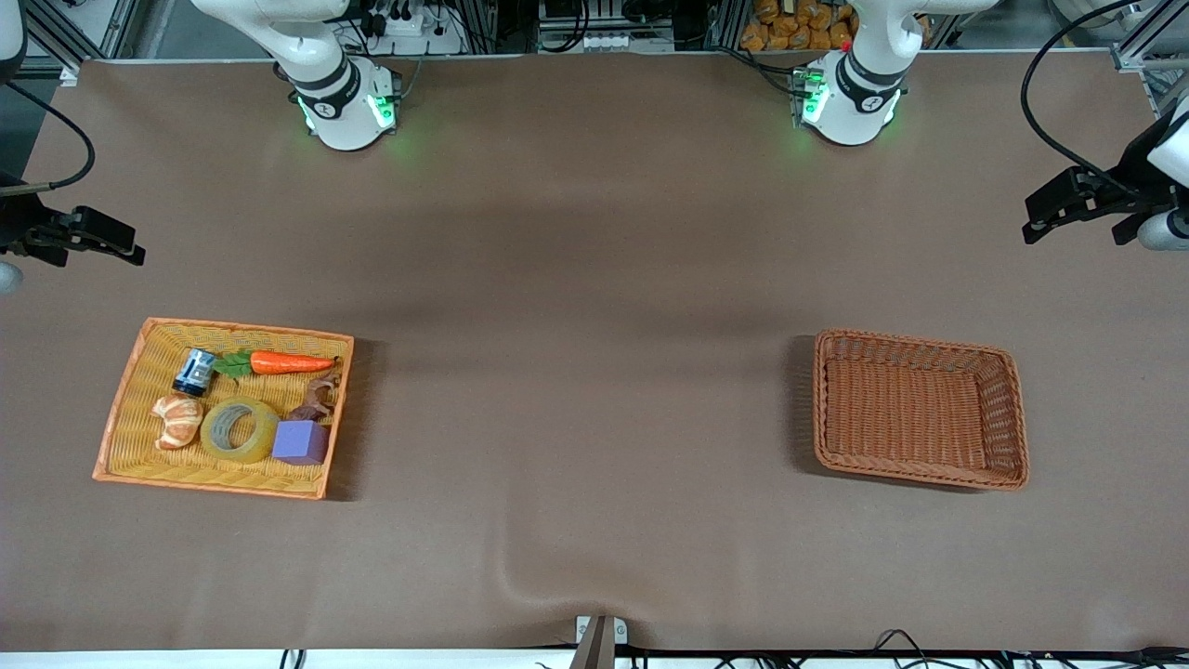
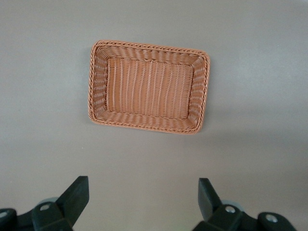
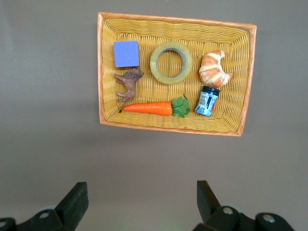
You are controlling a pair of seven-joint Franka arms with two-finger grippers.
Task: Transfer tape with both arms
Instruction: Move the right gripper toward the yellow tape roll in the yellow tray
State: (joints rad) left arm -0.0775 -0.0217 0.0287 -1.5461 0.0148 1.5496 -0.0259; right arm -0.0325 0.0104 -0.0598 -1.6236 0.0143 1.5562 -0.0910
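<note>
The tape point(image 1: 240, 429), a translucent yellowish ring, lies flat in the yellow wicker tray point(image 1: 119, 404) at the right arm's end of the table, between a croissant point(image 1: 176, 420) and a purple cube point(image 1: 300, 442). It also shows in the right wrist view point(image 3: 171, 62). My right gripper point(image 1: 137, 253) is open and empty, high over bare table beside the tray; its wrist view point(image 3: 142, 190) looks down on the tray point(image 3: 102, 72). My left gripper point(image 1: 1029, 228) is open and empty, high over bare table at the left arm's end, also seen in its own wrist view point(image 2: 143, 185).
The tray also holds a carrot point(image 1: 290, 363), a small blue can point(image 1: 193, 372) and a brown animal figure point(image 1: 318, 400). An empty brown wicker basket point(image 1: 1017, 418) stands at the left arm's end and shows in the left wrist view point(image 2: 98, 82). Brown cloth covers the table.
</note>
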